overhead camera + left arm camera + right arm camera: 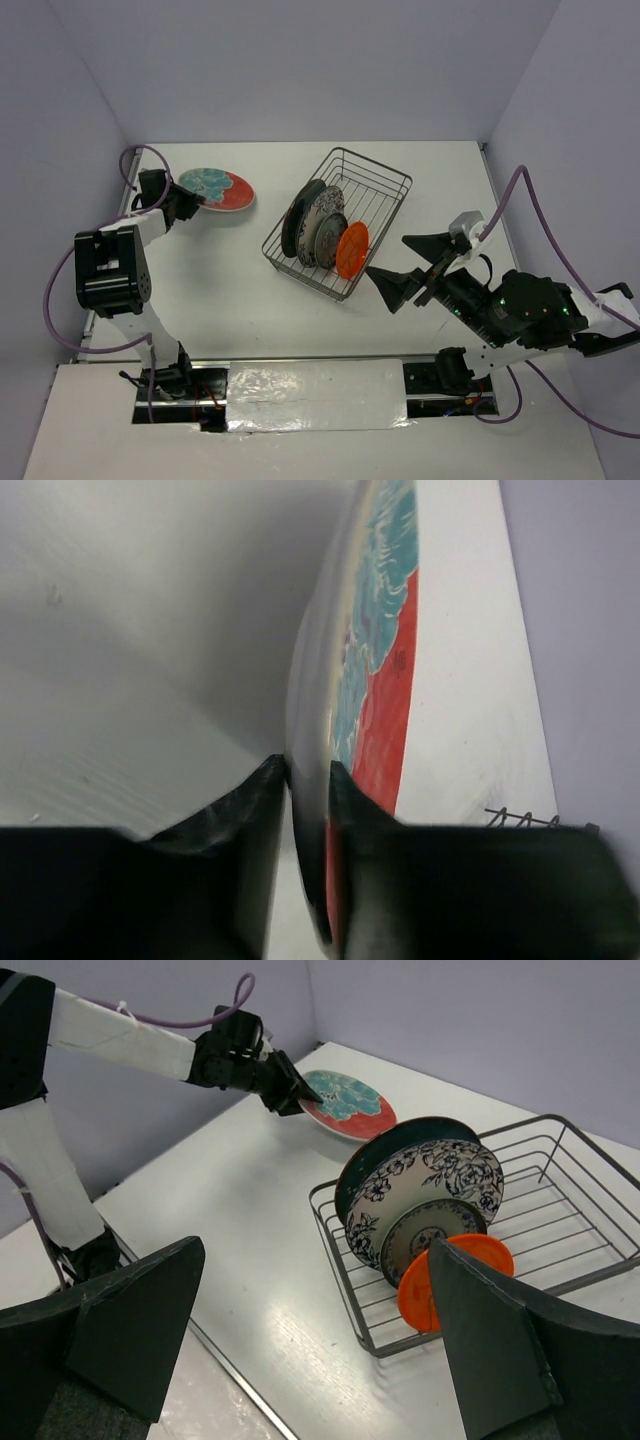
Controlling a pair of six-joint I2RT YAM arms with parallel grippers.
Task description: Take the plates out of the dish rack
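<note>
Got the left tool (186, 206) at the far-left part of the bench (210, 300), astride the near rim of the red-and-teal plate (218, 187). From the left wrist view: fingers (245, 825) on either side of that rim, one against the underside, the other over the red face, both tight up to the ceramic. Can't tell whether clamped or already slack. Looks tilted from the top and right wrist views, well apart from the dish rack (388, 186). The gripped edge is lifted off the bench.

Seeing the rack angled at mid-bench, with four plates on edge between the prongs, bunched at the end nearer the arms. In order from the left side:
- dark teal plate (398, 1132), largest, outermost
- blue-and-white patterned plate (432, 1175), right against it
- smaller grey-blue plate (430, 1232), overlapping the patterned one
- orange plate (412, 1300), smallest, last in line, by the rack's near corner

Right tool (387, 254) spread wide and released, nothing between the fingers. Hovering just beside the rack's near-right side, pointed at the orange plate, not touching the rack or any plate.
</note>
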